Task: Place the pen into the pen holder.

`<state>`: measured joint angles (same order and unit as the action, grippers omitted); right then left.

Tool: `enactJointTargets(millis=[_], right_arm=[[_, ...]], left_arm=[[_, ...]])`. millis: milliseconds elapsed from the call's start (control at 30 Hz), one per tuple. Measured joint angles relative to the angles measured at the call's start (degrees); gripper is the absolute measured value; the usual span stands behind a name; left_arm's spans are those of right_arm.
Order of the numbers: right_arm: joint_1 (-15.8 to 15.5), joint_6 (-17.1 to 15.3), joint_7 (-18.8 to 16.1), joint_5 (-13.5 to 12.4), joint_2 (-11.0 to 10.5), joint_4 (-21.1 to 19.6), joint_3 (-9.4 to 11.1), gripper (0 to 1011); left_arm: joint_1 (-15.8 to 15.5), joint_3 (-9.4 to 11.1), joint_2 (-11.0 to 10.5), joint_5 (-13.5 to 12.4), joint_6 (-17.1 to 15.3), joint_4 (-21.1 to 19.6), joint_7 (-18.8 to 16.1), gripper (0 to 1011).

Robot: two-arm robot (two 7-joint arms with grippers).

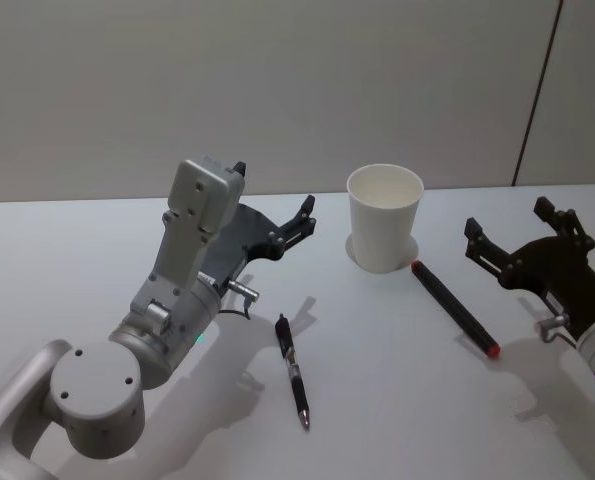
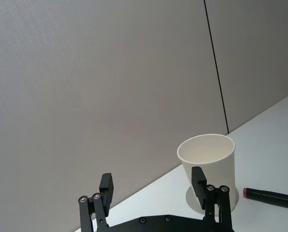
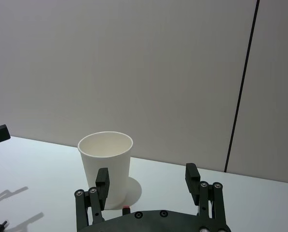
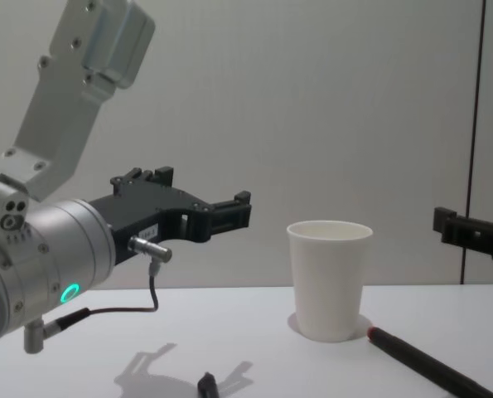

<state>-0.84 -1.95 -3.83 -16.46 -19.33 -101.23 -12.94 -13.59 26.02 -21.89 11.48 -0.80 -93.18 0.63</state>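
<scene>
Pen holder (image 1: 384,230), plain white paper cup, upright; slim black pen (image 1: 293,370) in front, red-tipped black marker (image 1: 455,309) just beside; left gripper (image 2: 152,181), right gripper (image 3: 147,174) spread, empty.

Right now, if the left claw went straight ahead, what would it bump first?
Probably the paper cup: one finger lines up with its side. The left claw aims its middle past it at the wall, so it may only graze.

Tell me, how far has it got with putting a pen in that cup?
Nothing is done yet: the white paper cup looks empty. Nothing is in hand: the left pincer and right pincer hover open. The slim black pen and the thick black red-tipped marker lie on the white table. Grasping, lifting and dropping in remain.
</scene>
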Motion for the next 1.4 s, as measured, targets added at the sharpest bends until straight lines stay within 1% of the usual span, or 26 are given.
enactJointTargets(millis=[1400], right_arm=[[0.0, 0.0, 0.0, 0.0, 0.0, 0.0, 0.0, 1000]], left_arm=[[0.0, 0.0, 0.0, 0.0, 0.0, 0.0, 0.0, 1001]])
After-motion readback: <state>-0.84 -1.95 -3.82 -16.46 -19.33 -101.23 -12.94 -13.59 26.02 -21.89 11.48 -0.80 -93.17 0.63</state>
